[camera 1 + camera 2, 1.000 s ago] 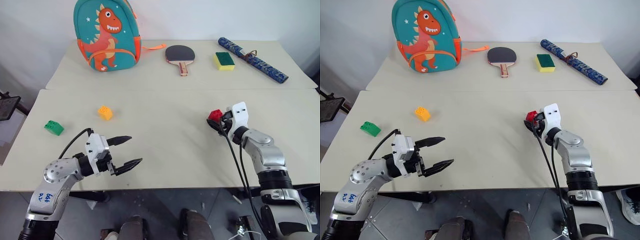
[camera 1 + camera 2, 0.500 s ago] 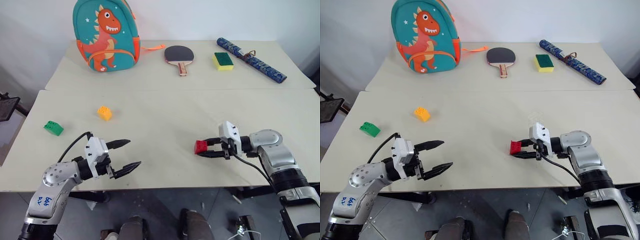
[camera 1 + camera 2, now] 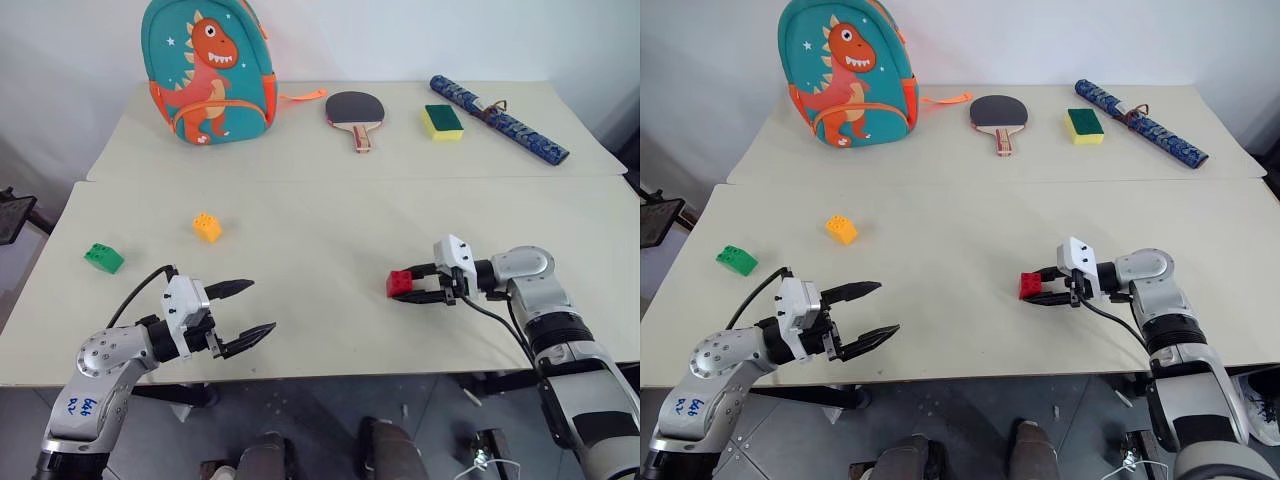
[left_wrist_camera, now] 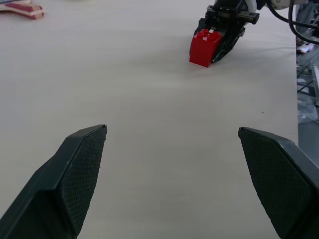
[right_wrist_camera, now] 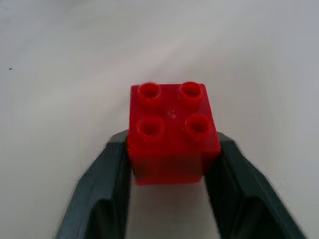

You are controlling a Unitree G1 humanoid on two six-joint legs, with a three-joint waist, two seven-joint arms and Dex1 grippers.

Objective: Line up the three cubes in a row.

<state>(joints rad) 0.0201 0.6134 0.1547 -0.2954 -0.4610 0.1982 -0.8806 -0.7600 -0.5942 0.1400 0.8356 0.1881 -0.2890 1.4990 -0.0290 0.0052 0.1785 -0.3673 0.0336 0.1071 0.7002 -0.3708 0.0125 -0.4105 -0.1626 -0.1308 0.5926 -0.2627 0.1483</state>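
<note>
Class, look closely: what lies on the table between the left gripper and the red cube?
Nothing: in the left wrist view, bare tabletop runs from the left gripper to the red cube.

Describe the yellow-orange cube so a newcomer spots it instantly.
Start at the nearer cream table and look to its left half. The small yellow-orange studded plastic cube sits there alone, right of the small green studded plastic cube at the edge; no end effector is near it.

free: bare desk (image 3: 320,230) between grippers | obstacles: red cube (image 3: 399,284) right, yellow-orange cube (image 3: 207,227), green cube (image 3: 104,257) left
</note>
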